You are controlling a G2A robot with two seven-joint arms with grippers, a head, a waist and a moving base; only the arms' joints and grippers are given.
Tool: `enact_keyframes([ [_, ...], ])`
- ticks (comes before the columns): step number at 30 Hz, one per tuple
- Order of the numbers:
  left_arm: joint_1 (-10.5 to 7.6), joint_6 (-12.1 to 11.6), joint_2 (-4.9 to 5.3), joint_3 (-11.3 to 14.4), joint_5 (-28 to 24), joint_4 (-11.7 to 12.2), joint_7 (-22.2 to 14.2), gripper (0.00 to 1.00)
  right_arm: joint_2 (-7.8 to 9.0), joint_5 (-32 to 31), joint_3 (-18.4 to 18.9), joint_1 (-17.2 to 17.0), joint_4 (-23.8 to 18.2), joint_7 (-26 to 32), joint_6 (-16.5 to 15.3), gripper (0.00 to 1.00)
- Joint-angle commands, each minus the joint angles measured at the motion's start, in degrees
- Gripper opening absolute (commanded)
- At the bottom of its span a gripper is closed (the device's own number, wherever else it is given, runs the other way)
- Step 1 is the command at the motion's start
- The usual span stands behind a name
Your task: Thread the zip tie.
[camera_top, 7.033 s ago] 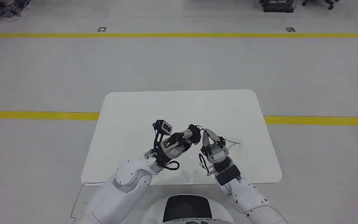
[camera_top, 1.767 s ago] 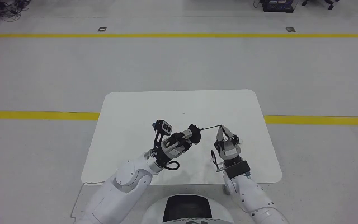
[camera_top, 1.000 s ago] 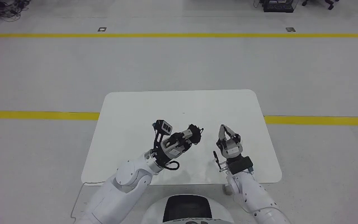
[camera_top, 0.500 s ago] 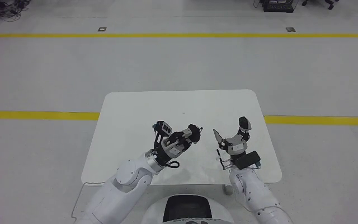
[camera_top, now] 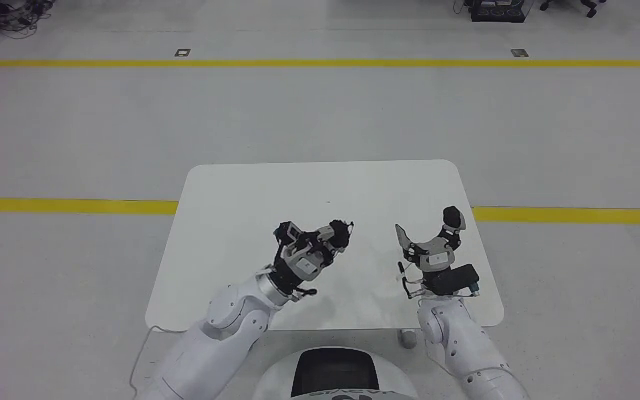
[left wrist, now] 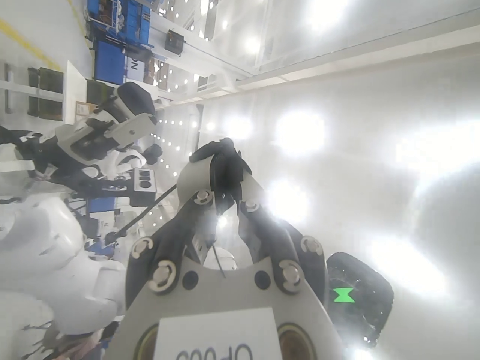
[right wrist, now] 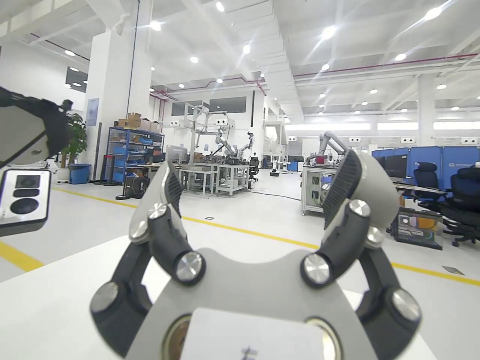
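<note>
Top view tells us the right hand (camera_top: 427,230) has let go and swung well clear of the left hand (camera_top: 335,236), now spread wide open, while the left hand stays clamped on the zip tie (left wrist: 150,207) trailing out of its grip, so we judge the threading finished.

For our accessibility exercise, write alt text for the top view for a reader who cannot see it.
Two white robot arms are held over a white table: the left gripper is shut on a thin black zip tie, and the right gripper, a gap away, is open and empty. Yellow lines cross the floor beyond.
</note>
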Motion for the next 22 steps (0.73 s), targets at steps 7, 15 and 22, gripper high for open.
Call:
enact_keyframes([
  [7, 0.91, -0.79, -0.03, -1.41, -6.17, 0.26, -4.68, 0.00, 0.00, 0.00, 0.00, 0.00, 0.00, 0.00, 0.00, 1.00],
  [15, 0.91, -0.79, -0.03, -1.41, -6.17, 0.26, -4.68, 0.00, 0.00, 0.00, 0.00, 0.00, 0.00, 0.00, 0.00, 1.00],
  [22, 0.91, -0.79, -0.03, -1.41, -6.17, 0.26, -4.68, 0.00, 0.00, 0.00, 0.00, 0.00, 0.00, 0.00, 0.00, 1.00],
])
